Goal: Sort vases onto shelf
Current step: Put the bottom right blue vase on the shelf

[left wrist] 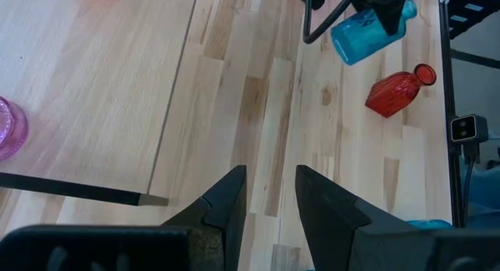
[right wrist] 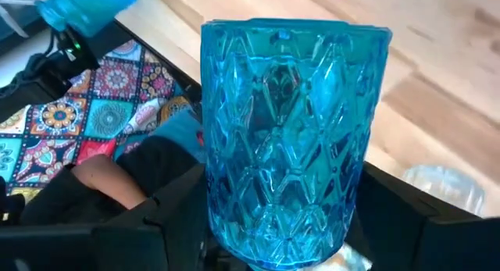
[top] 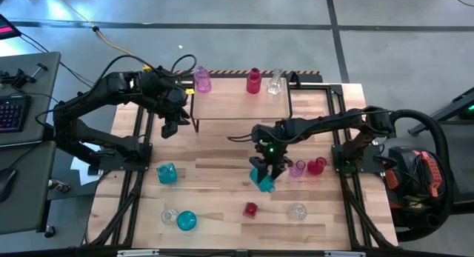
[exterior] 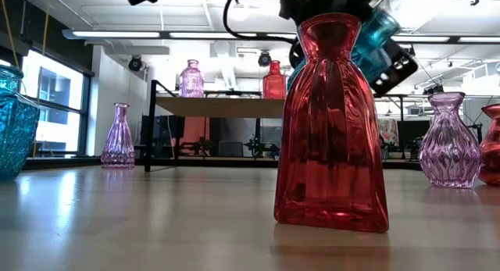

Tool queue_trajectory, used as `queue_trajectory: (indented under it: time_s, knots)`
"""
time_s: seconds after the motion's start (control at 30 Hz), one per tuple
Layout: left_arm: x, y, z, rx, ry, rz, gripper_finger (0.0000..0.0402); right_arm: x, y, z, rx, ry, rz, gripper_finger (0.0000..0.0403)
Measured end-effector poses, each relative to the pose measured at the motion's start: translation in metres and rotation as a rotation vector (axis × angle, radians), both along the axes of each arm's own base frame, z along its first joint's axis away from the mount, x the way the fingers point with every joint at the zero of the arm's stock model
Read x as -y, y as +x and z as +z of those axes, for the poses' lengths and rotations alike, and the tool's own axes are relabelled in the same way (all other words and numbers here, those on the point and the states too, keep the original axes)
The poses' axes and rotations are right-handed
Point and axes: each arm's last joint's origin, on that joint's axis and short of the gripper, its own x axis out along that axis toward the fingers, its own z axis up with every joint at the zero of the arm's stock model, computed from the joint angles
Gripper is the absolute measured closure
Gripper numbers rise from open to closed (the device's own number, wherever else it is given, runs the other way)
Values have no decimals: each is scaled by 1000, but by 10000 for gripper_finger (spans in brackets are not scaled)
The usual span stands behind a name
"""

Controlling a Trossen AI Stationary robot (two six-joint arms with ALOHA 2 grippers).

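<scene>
- Above mid-bench, right gripper (top: 264, 172) fingers hold a teal vase (top: 264, 180): textured, fragile glass, likely slippery; best gripped around its body.
- Left gripper (top: 169, 125) waits beside the shelf (top: 237, 105), fingers narrowly apart, empty.

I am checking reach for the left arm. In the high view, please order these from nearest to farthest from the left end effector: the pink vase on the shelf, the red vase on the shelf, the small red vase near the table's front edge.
1. Pink vase, on the shelf's left end, just beside the left end effector.
2. Red vase, mid-shelf, farther right.
3. Small red vase, low on the table, near its front edge.
</scene>
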Motion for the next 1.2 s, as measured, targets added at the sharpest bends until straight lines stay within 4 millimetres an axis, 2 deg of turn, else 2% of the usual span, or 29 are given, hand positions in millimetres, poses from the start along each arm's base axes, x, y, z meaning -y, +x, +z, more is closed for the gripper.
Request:
queue_trajectory:
  time_s: [0.33,0.53,1.0,1.2]
  knots:
    - [0,0,0,0,0,0,298,-16,-6,-1,-139,68,-4,159]
    - [0,0,0,0,0,0,298,-29,-6,-9,-221,107,16,159]
    - [0,0,0,0,0,0,298,-42,3,-38,-383,344,117,155]
    - [0,0,0,0,0,0,298,-43,5,-49,-420,350,118,155]
